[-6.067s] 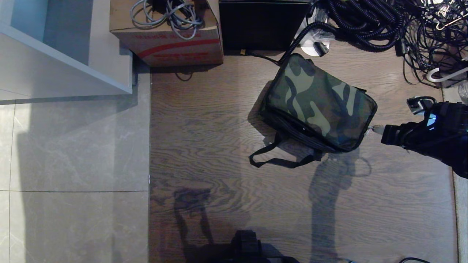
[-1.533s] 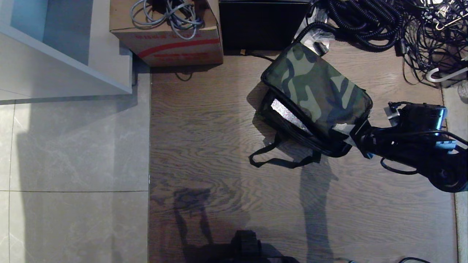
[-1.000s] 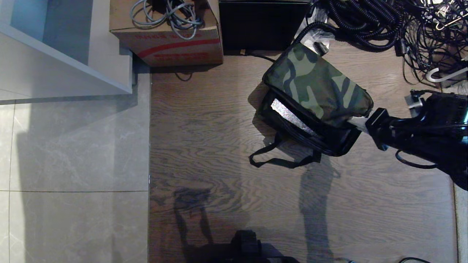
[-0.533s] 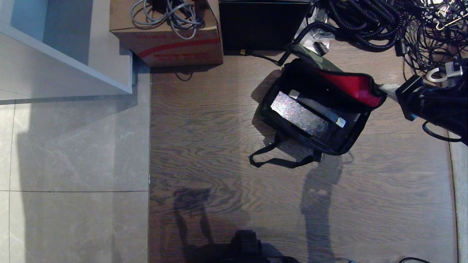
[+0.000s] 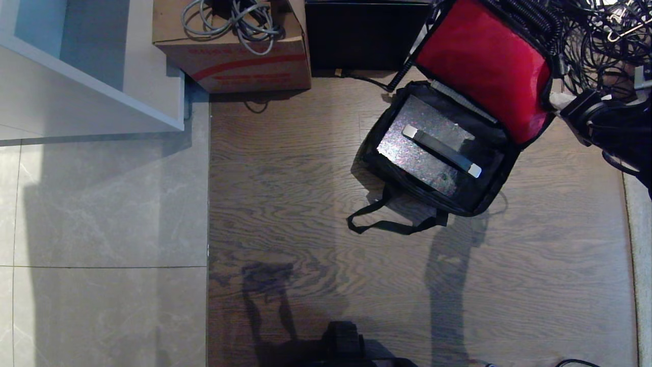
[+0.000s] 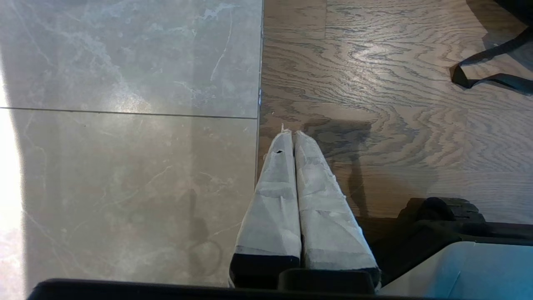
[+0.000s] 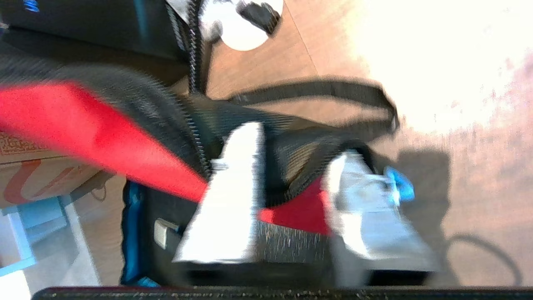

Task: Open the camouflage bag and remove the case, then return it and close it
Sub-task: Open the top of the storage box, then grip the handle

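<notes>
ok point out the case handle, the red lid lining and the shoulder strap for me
case handle [image 5: 441, 151], head view, middle of the black bar across the glittery case top
red lid lining [image 5: 484, 63], head view, centre of the flipped-open lid's inner face
shoulder strap [image 5: 387, 228], head view, loop lying on the wood floor

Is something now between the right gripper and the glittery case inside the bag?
Nothing visible covers the speckled grey-black hard case; the camouflage bag's red-lined lid is thrown back. The right gripper is at that lid's edge, beside the bag.

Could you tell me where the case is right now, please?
In the head view the case lies inside the open bag, right of centre on the wood floor.
</notes>
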Motion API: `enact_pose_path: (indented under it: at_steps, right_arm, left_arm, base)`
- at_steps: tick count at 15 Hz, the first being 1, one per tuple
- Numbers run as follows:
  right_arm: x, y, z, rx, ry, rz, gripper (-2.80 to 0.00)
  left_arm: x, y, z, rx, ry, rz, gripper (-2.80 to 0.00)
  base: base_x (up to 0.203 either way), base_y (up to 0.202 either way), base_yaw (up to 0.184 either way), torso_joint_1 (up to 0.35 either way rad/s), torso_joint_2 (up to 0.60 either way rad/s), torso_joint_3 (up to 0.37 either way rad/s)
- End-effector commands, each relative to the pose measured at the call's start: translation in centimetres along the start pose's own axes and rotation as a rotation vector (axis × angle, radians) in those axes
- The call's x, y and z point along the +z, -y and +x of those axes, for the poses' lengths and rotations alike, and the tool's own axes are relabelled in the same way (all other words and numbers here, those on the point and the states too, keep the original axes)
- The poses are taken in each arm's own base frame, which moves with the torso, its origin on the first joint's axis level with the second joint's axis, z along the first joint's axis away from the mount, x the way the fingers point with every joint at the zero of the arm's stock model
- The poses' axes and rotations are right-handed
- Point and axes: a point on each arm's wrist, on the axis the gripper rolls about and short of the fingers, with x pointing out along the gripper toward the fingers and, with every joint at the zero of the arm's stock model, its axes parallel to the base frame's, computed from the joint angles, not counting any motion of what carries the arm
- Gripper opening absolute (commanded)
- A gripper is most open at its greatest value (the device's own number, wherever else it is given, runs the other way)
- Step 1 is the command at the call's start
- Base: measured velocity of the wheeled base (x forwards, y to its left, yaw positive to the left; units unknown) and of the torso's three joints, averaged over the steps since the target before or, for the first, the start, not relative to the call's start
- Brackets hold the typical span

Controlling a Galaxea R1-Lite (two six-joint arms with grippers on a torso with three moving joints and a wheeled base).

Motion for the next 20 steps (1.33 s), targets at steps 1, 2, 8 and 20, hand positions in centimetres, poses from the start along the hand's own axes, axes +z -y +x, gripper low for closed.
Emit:
enact_pose_path:
  at_steps: [1,2,8,20]
  right_arm:
    - [-0.3,1.0,0.5,0.004,0.03,-0.009,0.0]
    - [-0.1,1.5,0.6,0.003,0.056,-0.021,0.0]
    - [0.9,3.5,1.3,-0.033,0.158,-0.153,0.0]
    - [-4.7,-2.3,-17.5,-0.076,-0.267,-0.373,-2.8]
  left_arm:
    - [0.0,0.0,0.0,0.0,0.0,0.0,-2.8]
    - [0.0,0.0,0.0,0.0,0.0,0.0,-2.8]
    - [0.0,0.0,0.0,0.0,0.0,0.0,-2.8]
    - [0.0,0.0,0.0,0.0,0.0,0.0,-2.8]
  base:
    - [0.0,0.0,0.0,0.0,0.0,0.0]
    - [0.0,0.0,0.0,0.0,0.0,0.0]
    - [0.0,0.0,0.0,0.0,0.0,0.0]
    - [0.0,0.0,0.0,0.0,0.0,0.0]
